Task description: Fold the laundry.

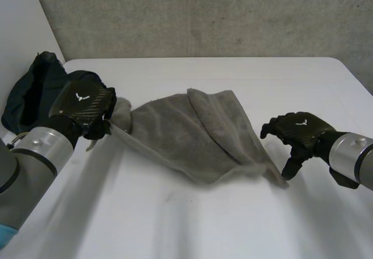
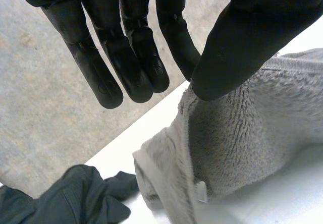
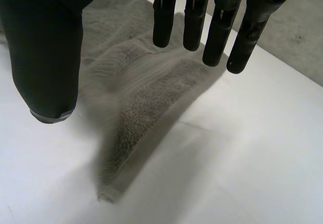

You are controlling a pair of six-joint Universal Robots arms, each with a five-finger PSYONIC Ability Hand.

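Observation:
A grey towel lies spread across the middle of the white table, with one flap folded over near its top. My left hand holds the towel's left corner raised off the table, and the edge runs taut from it. In the left wrist view the thumb presses on the towel at that corner. My right hand hovers open just right of the towel's right corner, holding nothing. In the right wrist view the straight fingers hang above the towel, which lies on the table.
A dark garment is bunched at the table's far left edge behind my left hand; the left wrist view shows it beside the towel's raised corner. A grey wall stands behind the table.

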